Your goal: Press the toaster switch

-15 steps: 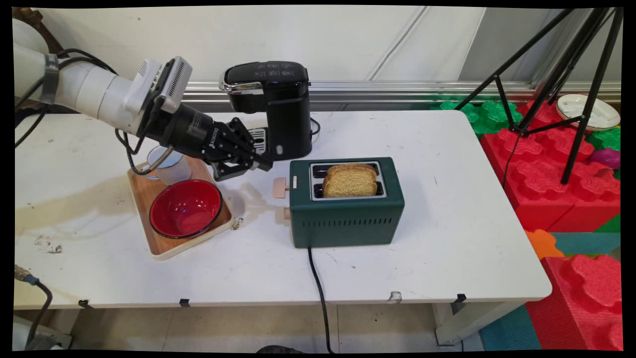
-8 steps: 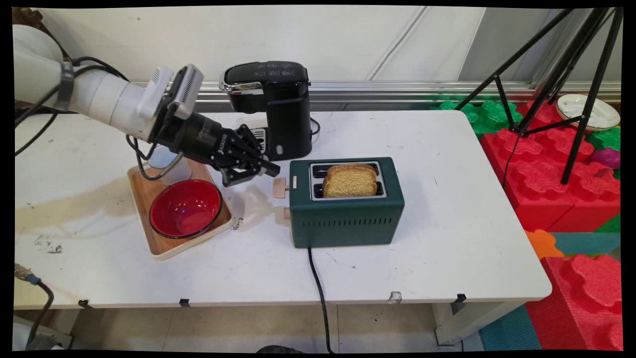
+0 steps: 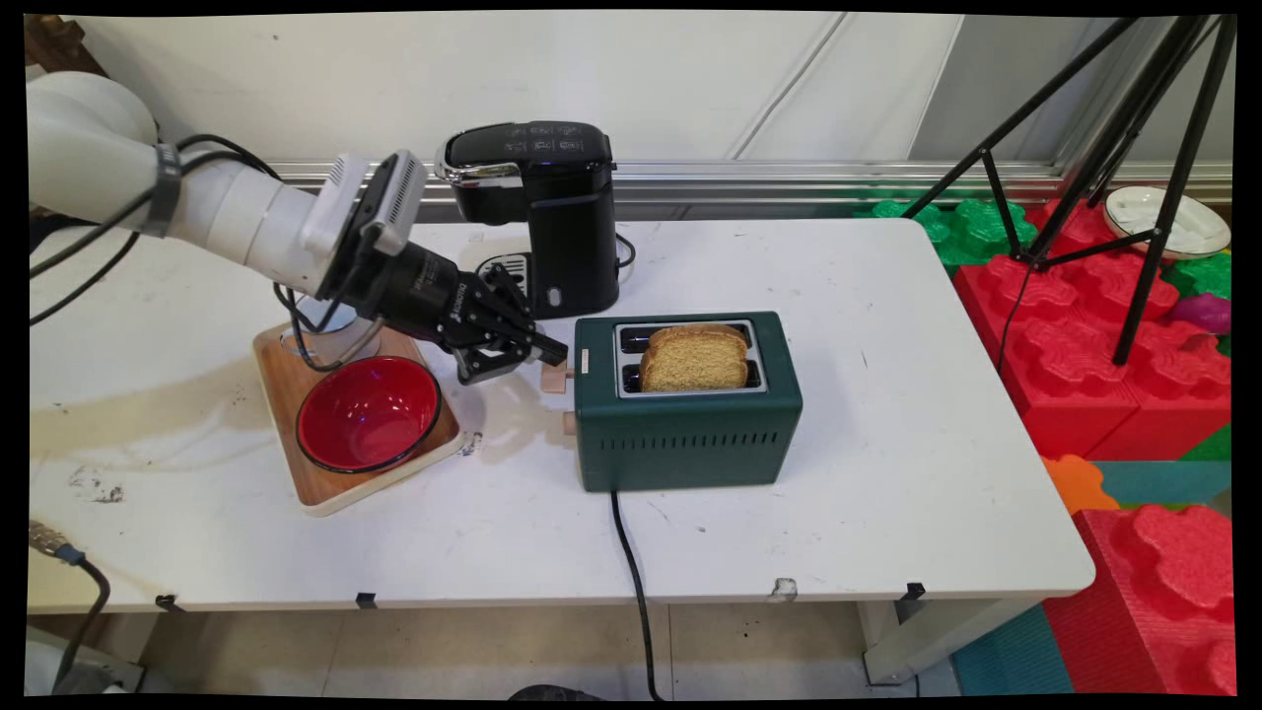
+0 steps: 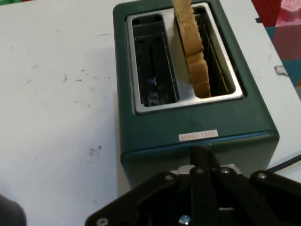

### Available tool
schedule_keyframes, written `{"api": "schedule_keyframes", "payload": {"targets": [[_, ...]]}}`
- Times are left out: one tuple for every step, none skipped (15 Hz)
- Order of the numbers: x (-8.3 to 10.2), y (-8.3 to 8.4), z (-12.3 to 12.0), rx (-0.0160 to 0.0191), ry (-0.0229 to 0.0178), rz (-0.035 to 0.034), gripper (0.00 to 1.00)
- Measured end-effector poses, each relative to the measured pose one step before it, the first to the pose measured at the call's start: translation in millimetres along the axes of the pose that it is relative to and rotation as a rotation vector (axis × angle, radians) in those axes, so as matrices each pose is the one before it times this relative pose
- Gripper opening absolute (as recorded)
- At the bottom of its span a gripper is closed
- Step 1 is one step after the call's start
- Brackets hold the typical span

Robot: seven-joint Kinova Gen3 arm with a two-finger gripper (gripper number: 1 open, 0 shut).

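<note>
A dark green two-slot toaster (image 3: 690, 434) stands mid-table with one slice of brown bread (image 3: 695, 357) upright in its near slot. A tan lever (image 3: 555, 380) and a small knob (image 3: 569, 424) stick out of its left end. My gripper (image 3: 554, 352) is shut with nothing in it, its tips just above the lever; whether they touch it I cannot tell. In the hand view the closed fingers (image 4: 203, 157) point at the toaster's (image 4: 155, 127) near end, with the bread (image 4: 193, 52) in the right-hand slot and the other slot empty.
A black coffee machine (image 3: 542, 217) stands behind the gripper. Left of the toaster, a wooden tray (image 3: 325, 488) carries a red bowl (image 3: 368, 412) and a white cup (image 3: 325, 320) half hidden by the arm. The toaster's cord (image 3: 636, 592) runs off the front edge. Tripod (image 3: 1114, 148) and foam blocks (image 3: 1085, 375) at right.
The gripper has travelled right and slightly down, from just in front of the coffee machine to just above the toaster's lever. Nothing else has moved.
</note>
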Motion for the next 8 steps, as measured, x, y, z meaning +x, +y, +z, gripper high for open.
{"api": "schedule_keyframes", "payload": {"targets": [[-0.80,-0.04,2.80,-0.00105,-0.00158,-0.00241,0.00],[-0.48,-0.04,1.77,-0.00053,-0.00115,-0.00132,0.00],[-0.76,-0.09,2.58,-0.00064,-0.00186,-0.00215,0.00],[-0.62,-0.04,1.67,-0.00043,-0.00186,-0.00158,0.00],[-0.96,-0.08,2.38,-0.00060,-0.00293,-0.00197,0.00],[-0.63,-0.02,1.51,-0.00039,-0.00182,-0.00106,0.00],[-1.52,0.05,2.38,-0.00045,-0.00407,-0.00252,0.00],[-1.28,0.12,1.93,-0.00062,-0.00352,-0.00146,0.00]]}}
